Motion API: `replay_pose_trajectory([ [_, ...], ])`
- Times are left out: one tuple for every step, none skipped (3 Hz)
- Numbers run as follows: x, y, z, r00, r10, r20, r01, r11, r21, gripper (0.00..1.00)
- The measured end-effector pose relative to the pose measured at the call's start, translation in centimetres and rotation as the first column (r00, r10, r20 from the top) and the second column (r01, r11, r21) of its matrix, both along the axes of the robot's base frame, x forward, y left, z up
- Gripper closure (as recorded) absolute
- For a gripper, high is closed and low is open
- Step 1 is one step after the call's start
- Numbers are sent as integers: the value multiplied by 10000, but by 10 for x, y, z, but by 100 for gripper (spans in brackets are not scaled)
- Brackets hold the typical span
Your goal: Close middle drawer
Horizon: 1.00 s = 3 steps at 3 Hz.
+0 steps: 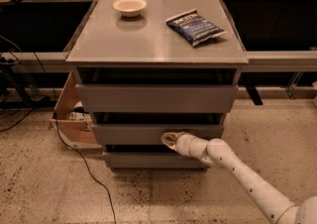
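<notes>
The middle drawer (129, 134) is the mid-sized grey front of the grey cabinet, between a taller front above and a shorter one below. Its front stands slightly forward of the cabinet body, with a thin dark gap above it. My gripper (169, 140) is at the end of the white arm that reaches in from the lower right. It rests against the drawer front, right of its centre.
On the cabinet top (138, 44) sit a white bowl (130, 6) and a dark blue snack bag (194, 26). A cardboard box (69, 119) stands on the floor left of the cabinet, with a black cable (84, 168) trailing over the speckled floor. Tables line the back.
</notes>
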<state>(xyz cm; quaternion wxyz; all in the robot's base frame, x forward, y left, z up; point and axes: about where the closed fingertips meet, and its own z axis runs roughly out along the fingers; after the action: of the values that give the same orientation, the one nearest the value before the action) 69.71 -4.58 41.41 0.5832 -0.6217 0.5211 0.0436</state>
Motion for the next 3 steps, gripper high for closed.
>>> replay_pose_trajectory([
  [-3, -3, 10, 9995, 283, 107, -285, 9995, 162, 100],
  [-18, -30, 27, 9995, 296, -116, -295, 9995, 124, 100],
  [-53, -60, 63, 9959, 436, -797, -466, 9983, -356, 100],
])
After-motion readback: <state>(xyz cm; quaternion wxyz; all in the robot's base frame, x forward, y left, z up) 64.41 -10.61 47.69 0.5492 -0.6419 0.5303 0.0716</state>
